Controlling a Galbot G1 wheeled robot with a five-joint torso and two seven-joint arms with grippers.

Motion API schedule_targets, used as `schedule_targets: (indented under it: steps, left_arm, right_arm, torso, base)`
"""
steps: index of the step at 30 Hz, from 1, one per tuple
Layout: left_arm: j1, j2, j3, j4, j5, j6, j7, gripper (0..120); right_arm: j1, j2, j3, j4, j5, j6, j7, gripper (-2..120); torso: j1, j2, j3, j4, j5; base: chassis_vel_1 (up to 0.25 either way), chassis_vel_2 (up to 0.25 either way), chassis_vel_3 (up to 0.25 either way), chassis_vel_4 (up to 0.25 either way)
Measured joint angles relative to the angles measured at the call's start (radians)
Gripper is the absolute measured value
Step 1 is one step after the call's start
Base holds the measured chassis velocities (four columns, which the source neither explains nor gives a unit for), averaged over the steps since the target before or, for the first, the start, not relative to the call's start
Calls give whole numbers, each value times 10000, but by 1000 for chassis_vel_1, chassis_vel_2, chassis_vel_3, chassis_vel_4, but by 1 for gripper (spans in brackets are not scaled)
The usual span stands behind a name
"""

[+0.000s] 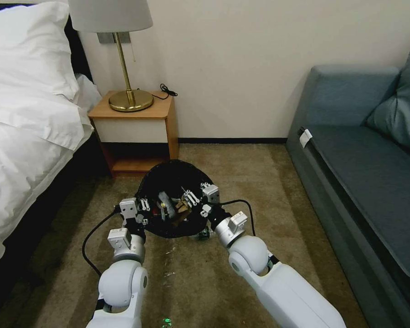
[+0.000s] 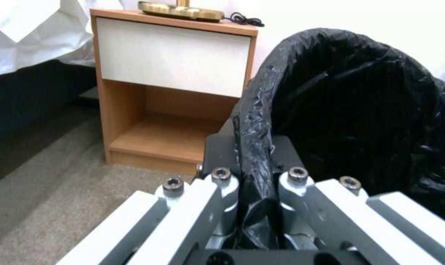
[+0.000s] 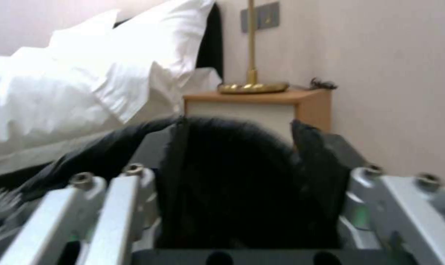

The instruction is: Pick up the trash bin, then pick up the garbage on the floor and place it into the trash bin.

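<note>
The trash bin (image 1: 171, 180), lined with a crinkly black bag, is tilted toward me over the carpet. My left gripper (image 1: 144, 205) is shut on its rim; in the left wrist view the fingers (image 2: 217, 147) pinch the folded bag edge (image 2: 254, 121). My right gripper (image 1: 191, 198) hangs open over the bin's mouth, with the black bag (image 3: 232, 176) between its spread fingers. Garbage lies inside the bin: a tan crumpled piece (image 1: 182, 210), a grey-white piece (image 1: 164, 203) and a bit of red (image 1: 156, 211). Another small piece (image 1: 204, 234) lies on the carpet by the bin, half hidden behind my right wrist.
A wooden nightstand (image 1: 136, 132) with a brass lamp (image 1: 130, 98) stands just behind the bin. The white bed (image 1: 27, 136) runs along the left and a blue sofa (image 1: 364, 173) along the right. Open carpet (image 1: 241, 182) lies between them.
</note>
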Motion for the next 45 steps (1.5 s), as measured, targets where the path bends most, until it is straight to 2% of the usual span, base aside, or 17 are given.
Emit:
schedule_targets:
  steps: [2, 3, 5, 10, 13, 19, 21, 22, 24, 25, 29, 32, 35, 37, 40, 43, 45]
  left_arm:
    - [27, 11, -5, -24, -8, 1, 0, 4]
    - [27, 11, -5, -24, -8, 1, 0, 4]
    - [45, 33, -28, -48, -26, 1, 0, 4]
    - [66, 64, -105, -91, -47, 2, 51, 4]
    - [75, 77, -166, -130, -103, 2, 66, 4]
    - [88, 119, -313, -228, -220, -1, 58, 4]
    - [76, 125, -329, -270, -298, -6, 45, 4]
    - [76, 125, -329, -270, -298, -6, 45, 4]
    - [57, 124, -332, -275, -372, -18, 40, 4]
    - [57, 124, -332, -275, -372, -18, 40, 4]
    - [45, 141, -340, -275, -426, -27, 35, 4]
    - [-29, 147, -345, -253, -474, -35, 37, 4]
    - [-39, 142, -341, -246, -473, -35, 36, 4]
    - [-92, 110, -293, -208, -457, -34, 36, 4]
    - [-168, 72, -267, -167, -424, -35, 36, 4]
    - [-189, 49, -258, -152, -405, -35, 36, 4]
    - [-197, -18, -221, -123, -353, -35, 37, 4]
  right_arm:
    - [195, 46, 327, 1, 158, -83, 86, 74]
    - [195, 46, 327, 1, 158, -83, 86, 74]
    - [438, 21, 587, -62, 320, -163, 165, 84]
    - [893, -274, 791, -454, 589, -199, 306, 98]
    - [1279, -574, 910, -970, 706, -201, 373, 99]
    - [2394, -1214, 1101, -2877, 531, -225, 188, 100]
    - [3321, -1553, 603, -4783, -193, -238, -247, 100]
    - [3321, -1553, 603, -4783, -193, -238, -247, 100]
    - [3956, -1556, -179, -6380, -626, -132, -554, 100]
    - [3956, -1556, -179, -6380, -626, -132, -554, 100]
    - [4290, -1739, -868, -6965, -734, -418, -1376, 100]
    - [4629, -2025, -2067, -7195, -1221, -386, -2506, 100]
    - [4680, -2034, -2195, -7232, -1340, -307, -2670, 100]
    - [4986, -2020, -2830, -7414, -2098, 206, -3800, 100]
    - [5400, -1863, -3370, -7674, -2722, 701, -4891, 100]
    - [5587, -1747, -3597, -7799, -2839, 918, -5428, 100]
    - [6039, -1365, -4168, -8169, -3007, 1344, -6517, 100]
  torso:
    - [0, 0, 0, 0, 0]
    - [0, 0, 0, 0, 0]
    - [0, 0, 0, 0, 1]
    - [0, 0, 0, 0, 2]
    - [0, 0, 0, 0, 2]
    - [1, 0, 1, 1, 3]
    - [0, 0, 0, -2, 0]
    - [0, 0, 0, -2, 0]
    - [1, -1, 2, 1, 5]
    - [1, -1, 2, 1, 5]
    - [1, -1, 1, 1, 2]
    - [1, -1, 2, -1, 2]
    - [1, -1, 1, -1, 0]
    - [1, -1, 1, 0, 1]
    - [2, -1, 0, -1, 0]
    - [1, -1, 0, 0, 0]
    - [1, -1, 0, 1, -1]
  base:
    - [0, 0, 0, 0]
    - [0, 0, 0, 0]
    - [0, 0, 0, 0]
    - [0, 0, 0, 0]
    - [0, 0, 0, 0]
    - [0, 0, 0, 0]
    - [0, 0, 0, 0]
    - [0, 0, 0, 0]
    - [0, 0, 0, 0]
    - [0, 0, 0, 0]
    - [0, 0, 0, 0]
    - [0, 0, 0, 0]
    - [0, 0, 0, 0]
    - [0, 0, 0, 0]
    - [0, 0, 0, 0]
    - [0, 0, 0, 0]
    - [0, 0, 0, 0]
